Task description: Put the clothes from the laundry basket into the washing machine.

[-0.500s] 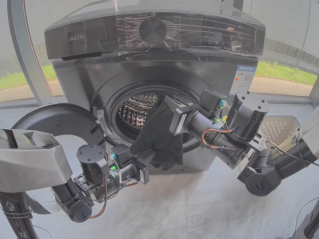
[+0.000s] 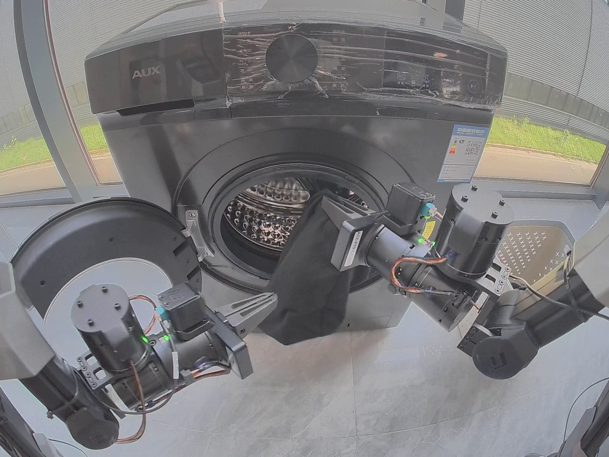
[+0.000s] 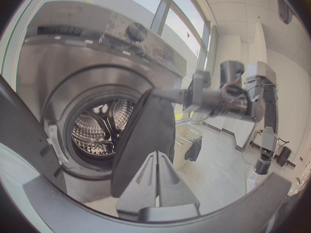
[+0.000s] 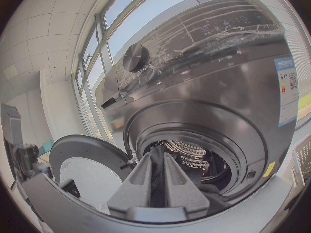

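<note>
Bright daylight, fisheye edges.
Windows (image 4: 142, 20) behind the washing machine (image 2: 158, 141) light the scene; glare streaks its wrapped control panel (image 2: 393, 65).

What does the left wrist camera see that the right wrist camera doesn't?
Left wrist view: the laundry basket with a dark cloth over its rim, and the shut left gripper. Right wrist view: the label sticker. Shared: the washing machine, its drum, and the right gripper holding the dark garment.
</note>
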Controlling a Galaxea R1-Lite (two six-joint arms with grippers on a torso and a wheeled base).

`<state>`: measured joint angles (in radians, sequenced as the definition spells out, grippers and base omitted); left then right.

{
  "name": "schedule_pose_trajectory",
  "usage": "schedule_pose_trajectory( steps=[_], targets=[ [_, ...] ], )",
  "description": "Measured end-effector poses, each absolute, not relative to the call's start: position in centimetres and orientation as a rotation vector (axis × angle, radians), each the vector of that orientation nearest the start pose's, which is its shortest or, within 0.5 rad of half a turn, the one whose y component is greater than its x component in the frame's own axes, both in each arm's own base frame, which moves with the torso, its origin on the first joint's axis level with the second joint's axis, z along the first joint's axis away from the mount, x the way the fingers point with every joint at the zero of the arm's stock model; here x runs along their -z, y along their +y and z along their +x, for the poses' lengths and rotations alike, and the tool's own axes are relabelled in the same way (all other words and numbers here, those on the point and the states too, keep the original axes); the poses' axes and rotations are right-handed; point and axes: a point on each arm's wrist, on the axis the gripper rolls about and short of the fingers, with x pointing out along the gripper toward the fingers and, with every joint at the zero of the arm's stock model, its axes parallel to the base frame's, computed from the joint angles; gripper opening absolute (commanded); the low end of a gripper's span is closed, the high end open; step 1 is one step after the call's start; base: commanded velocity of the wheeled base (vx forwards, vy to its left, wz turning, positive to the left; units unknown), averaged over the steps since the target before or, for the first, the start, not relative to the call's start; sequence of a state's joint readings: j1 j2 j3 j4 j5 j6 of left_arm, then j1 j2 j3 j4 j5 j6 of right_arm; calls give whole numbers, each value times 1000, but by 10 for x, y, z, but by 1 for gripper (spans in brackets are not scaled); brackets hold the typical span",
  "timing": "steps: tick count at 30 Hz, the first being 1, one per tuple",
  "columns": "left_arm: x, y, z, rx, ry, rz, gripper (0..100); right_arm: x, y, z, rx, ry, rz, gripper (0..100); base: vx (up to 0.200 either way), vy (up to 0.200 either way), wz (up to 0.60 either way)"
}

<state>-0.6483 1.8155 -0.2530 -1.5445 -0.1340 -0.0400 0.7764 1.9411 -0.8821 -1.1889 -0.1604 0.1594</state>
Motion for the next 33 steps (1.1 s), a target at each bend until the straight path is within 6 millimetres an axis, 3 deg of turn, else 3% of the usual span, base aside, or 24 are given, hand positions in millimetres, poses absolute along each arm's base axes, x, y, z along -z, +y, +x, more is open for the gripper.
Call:
schedule_pose_trajectory(
  steps=[10, 20, 21, 33],
  targets=[
    [-136, -143, 186, 780, -55, -35, 0, -164, 245, 255, -619, -29, 207, 0, 0, 0, 0],
    [-109, -152, 191, 801, 63, -4, 0, -167, 245, 254, -623, -39, 212, 0, 0, 0, 0],
    [-106, -154, 194, 798, 71, -2, 100, -168, 245, 254, -624, -40, 213, 0, 0, 0, 0],
    [-80, -184, 228, 825, 111, 3, 100, -173, 249, 253, -634, -57, 222, 0, 0, 0, 0]
  ],
)
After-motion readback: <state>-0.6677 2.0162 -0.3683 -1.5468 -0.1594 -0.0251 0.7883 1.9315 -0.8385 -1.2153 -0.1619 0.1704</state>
